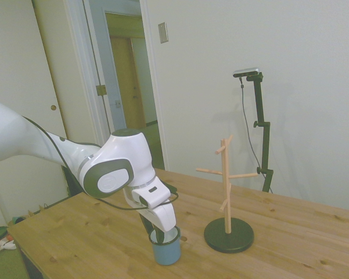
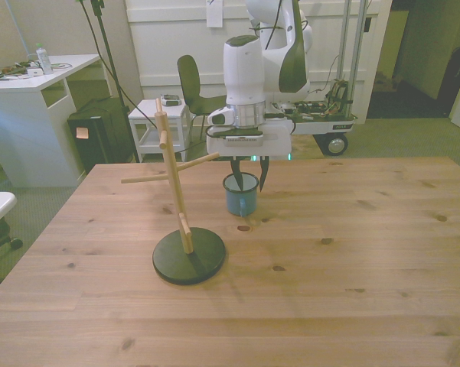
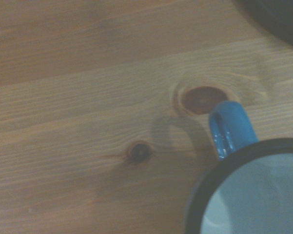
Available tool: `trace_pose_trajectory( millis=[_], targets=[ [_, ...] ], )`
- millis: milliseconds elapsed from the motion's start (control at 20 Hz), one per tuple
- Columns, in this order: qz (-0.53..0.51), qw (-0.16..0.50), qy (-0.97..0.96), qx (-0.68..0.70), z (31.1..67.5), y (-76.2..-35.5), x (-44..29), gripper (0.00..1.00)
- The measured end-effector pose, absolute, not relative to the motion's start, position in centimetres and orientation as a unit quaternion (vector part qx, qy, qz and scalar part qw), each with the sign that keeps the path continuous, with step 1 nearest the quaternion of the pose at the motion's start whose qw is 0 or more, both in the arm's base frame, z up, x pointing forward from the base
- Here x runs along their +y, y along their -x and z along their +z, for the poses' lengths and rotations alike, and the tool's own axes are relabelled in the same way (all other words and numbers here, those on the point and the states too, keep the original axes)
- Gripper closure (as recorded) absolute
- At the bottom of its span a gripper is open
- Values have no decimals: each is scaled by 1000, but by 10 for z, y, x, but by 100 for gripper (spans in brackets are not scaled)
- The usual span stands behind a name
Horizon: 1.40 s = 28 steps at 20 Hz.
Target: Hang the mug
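Note:
The light-blue mug (image 2: pixel 241 198) stands upright on the wooden table (image 2: pixel 352 252), to the front view's right of and a little behind the wooden mug tree (image 2: pixel 174 180). In the side view the mug (image 1: pixel 166 251) sits near the picture's bottom edge, left of the tree (image 1: pixel 226 192). My gripper (image 2: pixel 249 174) hangs right over the mug, open. One finger dips at or inside the rim; the other is outside, on the front view's right. The wrist view shows the mug's dark rim and white inside (image 3: pixel 253 195), with its blue handle (image 3: pixel 229 127) pointing toward the tree's dark base (image 3: pixel 283 17).
The tree has several pegs sticking out and a round black base (image 2: pixel 189 257). Behind the table are a white desk (image 2: pixel 38 76), a chair (image 2: pixel 191 84) and a wheeled cart (image 2: pixel 329 115). A doorway (image 1: pixel 128 75) stands behind the arm in the side view.

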<state>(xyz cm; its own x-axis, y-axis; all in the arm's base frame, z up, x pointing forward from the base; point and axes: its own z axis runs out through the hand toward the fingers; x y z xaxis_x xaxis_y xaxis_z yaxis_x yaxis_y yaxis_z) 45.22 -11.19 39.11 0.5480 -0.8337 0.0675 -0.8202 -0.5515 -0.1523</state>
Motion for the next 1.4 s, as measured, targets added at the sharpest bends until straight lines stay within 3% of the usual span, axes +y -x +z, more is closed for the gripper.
trace_pose_trajectory(
  millis=[800, 1400],
  targets=[
    [-62, 46, 885, 459, 399, -467, -107, 100],
    [-81, 5, 913, 400, 534, -478, -123, 100]
  ],
)
